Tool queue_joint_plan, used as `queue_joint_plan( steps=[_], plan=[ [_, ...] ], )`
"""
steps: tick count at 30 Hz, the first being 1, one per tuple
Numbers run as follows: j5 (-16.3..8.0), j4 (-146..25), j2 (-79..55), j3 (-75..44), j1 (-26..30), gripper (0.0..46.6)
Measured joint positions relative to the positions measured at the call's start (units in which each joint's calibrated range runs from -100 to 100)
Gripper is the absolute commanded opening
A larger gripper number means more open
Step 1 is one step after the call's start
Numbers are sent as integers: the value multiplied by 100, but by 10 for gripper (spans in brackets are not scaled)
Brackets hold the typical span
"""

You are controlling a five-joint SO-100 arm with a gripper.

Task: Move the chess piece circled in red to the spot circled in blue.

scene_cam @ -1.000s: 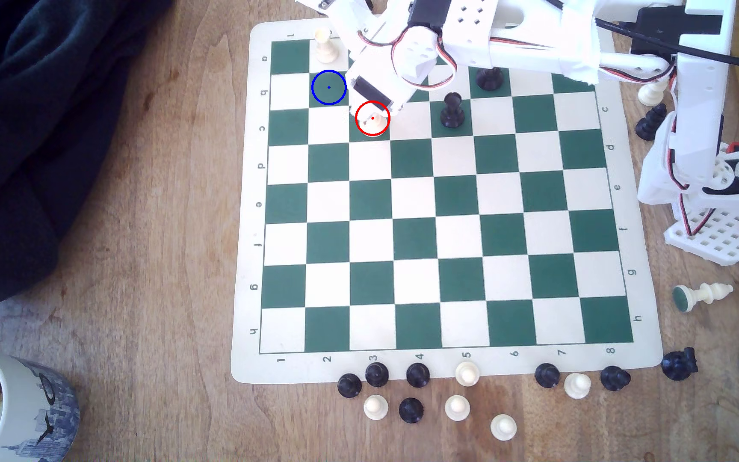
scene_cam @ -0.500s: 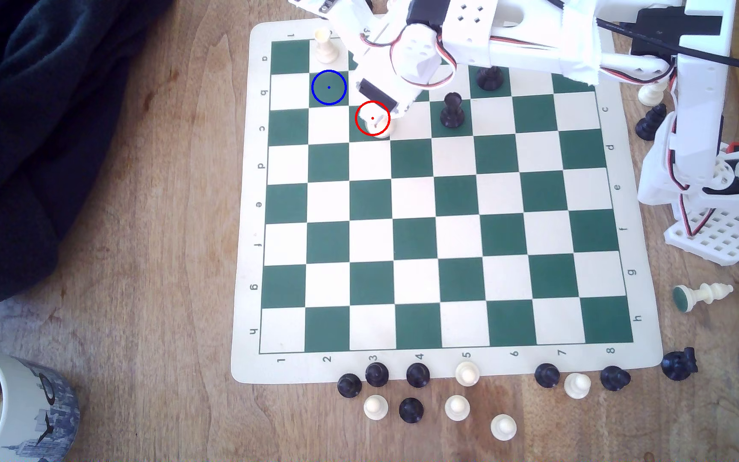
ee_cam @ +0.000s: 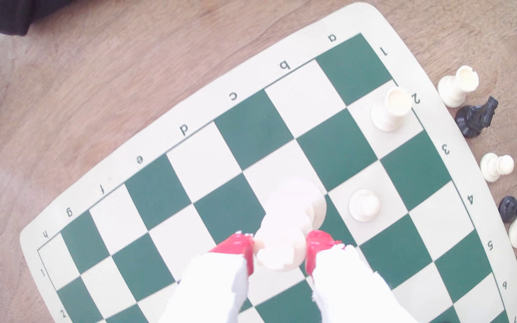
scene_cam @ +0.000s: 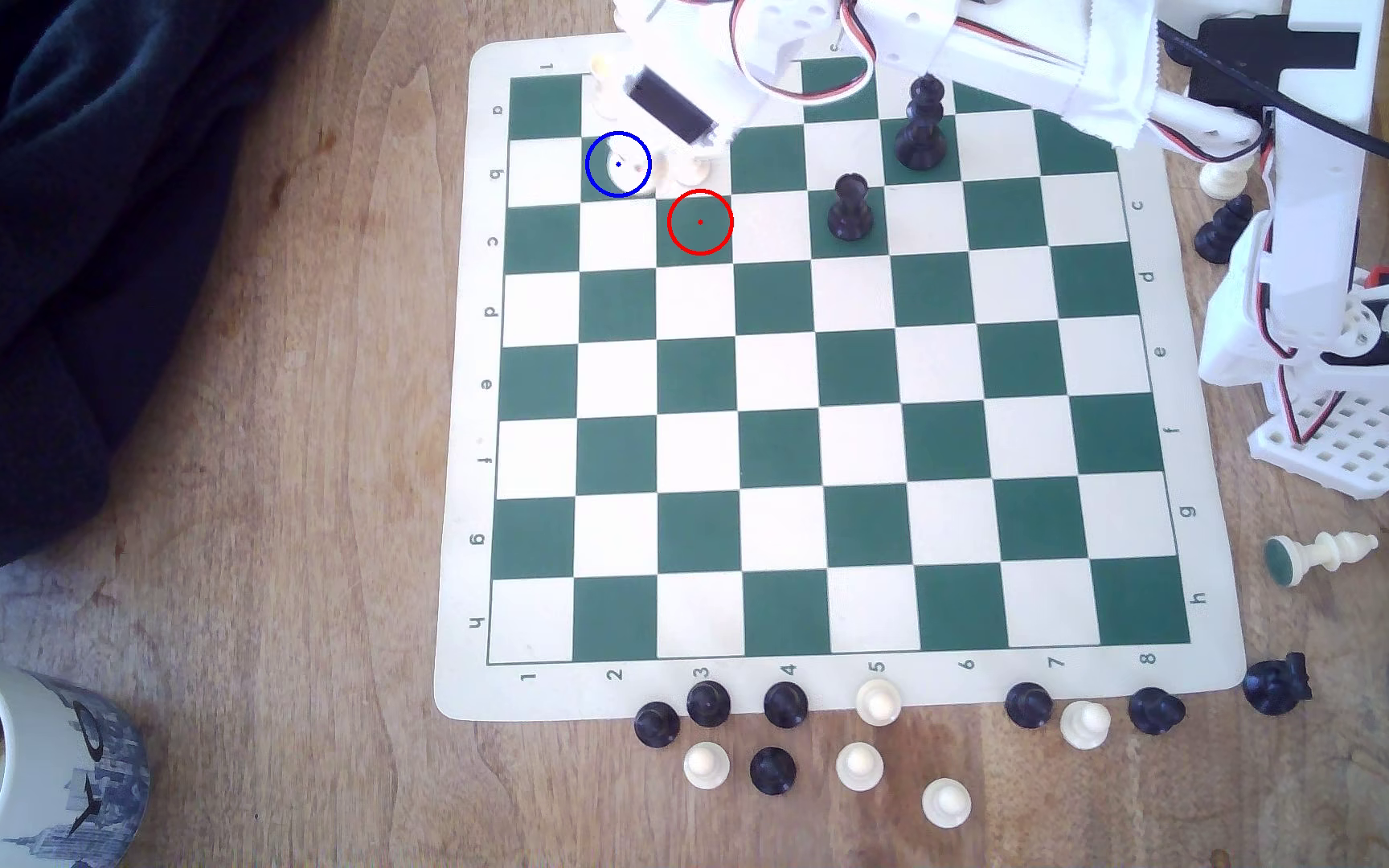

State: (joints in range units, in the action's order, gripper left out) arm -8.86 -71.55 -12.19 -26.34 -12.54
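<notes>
One cream chess piece [ee_cam: 291, 223] hangs pinched by its top between the red pads [ee_cam: 238, 251] of the pincer [ee_cam: 279, 253], closed on it, its base in the air still about over the red-ringed square. Just beside the pincer stands another cream pawn [ee_cam: 364, 205]; I judge a crooked release could topple either.

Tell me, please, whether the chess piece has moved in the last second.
Yes: the chess piece, held by the gripper, was lifted nearly straight up off the red-ringed square.
</notes>
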Motion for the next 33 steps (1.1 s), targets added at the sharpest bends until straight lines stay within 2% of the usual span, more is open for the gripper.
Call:
queue_joint_plan(
  steps=[11, 20, 33],
  plan=[
    [-10, 781, -1064, -253, -361, 46],
    [-10, 1131, -1525, -253, -413, 44],
    [-59, 1235, -1575, -253, -413, 43]
  ],
)
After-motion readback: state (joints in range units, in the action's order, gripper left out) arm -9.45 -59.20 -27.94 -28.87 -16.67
